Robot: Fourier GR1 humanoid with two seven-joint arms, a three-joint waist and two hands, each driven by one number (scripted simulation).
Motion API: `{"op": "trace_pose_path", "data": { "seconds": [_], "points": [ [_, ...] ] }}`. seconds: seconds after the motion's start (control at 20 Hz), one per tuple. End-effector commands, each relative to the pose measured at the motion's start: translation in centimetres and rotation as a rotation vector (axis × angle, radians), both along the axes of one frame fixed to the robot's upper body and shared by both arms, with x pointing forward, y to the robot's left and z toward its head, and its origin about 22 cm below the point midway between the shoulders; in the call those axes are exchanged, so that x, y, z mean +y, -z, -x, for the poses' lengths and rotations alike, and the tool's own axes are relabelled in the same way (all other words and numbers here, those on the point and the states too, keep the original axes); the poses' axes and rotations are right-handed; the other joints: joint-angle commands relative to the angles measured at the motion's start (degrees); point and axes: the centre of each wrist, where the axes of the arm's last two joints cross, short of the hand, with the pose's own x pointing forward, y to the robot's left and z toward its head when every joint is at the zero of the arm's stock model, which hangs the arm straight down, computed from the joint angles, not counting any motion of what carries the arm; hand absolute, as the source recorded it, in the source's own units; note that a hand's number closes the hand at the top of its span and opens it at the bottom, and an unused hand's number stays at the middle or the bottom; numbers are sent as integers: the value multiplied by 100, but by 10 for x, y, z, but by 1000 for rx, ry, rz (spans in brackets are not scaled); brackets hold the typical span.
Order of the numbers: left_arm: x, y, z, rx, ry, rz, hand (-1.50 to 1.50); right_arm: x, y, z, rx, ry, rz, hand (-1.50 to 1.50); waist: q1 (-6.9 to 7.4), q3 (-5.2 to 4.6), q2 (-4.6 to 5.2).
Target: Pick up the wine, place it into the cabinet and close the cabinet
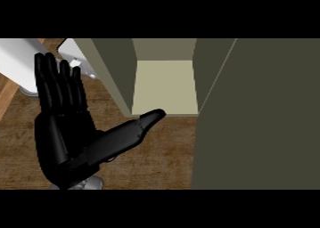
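**Left hand open beside the open cabinet; wine out of sight**

You had only one hand to look at in the head view. Your left hand stood at the left of the view, palm toward the camera, its fingers straight, side by side and pointing away from you. The thumb was stretched out to the right, well apart from the fingers, and its tip lay at the front edge of the cabinet's floor. Nothing was held in that hand. Your right hand did not appear in the view at all.

The cabinet sat right of centre with its inside showing: a pale floor panel between two olive side walls, and a back wall at the top. The part of the interior you could see held no bottle. A large dark olive surface filled the right side of the view; you could not tell whether it was the door or the cabinet's outer side.

The wine was nowhere you could see it, neither in the hand, on the wooden counter, nor on the visible cabinet floor. A white object lay at the upper left, partly behind the fingers.
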Motion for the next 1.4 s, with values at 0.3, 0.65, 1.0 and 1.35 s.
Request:
{"op": "trace_pose_path", "data": {
  "seconds": [0.3, 0.65, 1.0, 1.35],
  "points": [
    [-21, -28, 11, 0, -27, 59, -150, 13, -24, 6, -4, -8, -1, -150, 84, -2, -12],
    [-3, -51, 14, 12, -99, 75, -150, 10, -41, 16, -19, 19, 8, -150, 82, -2, -19],
    [11, -41, 37, 55, -171, 51, -150, 13, -26, 19, -18, 34, -4, -150, 44, -3, -4],
    [23, -43, 47, 85, -227, 53, -150, 15, -38, 29, -1, 38, 10, -150, 29, -3, -6]
  ]
}}
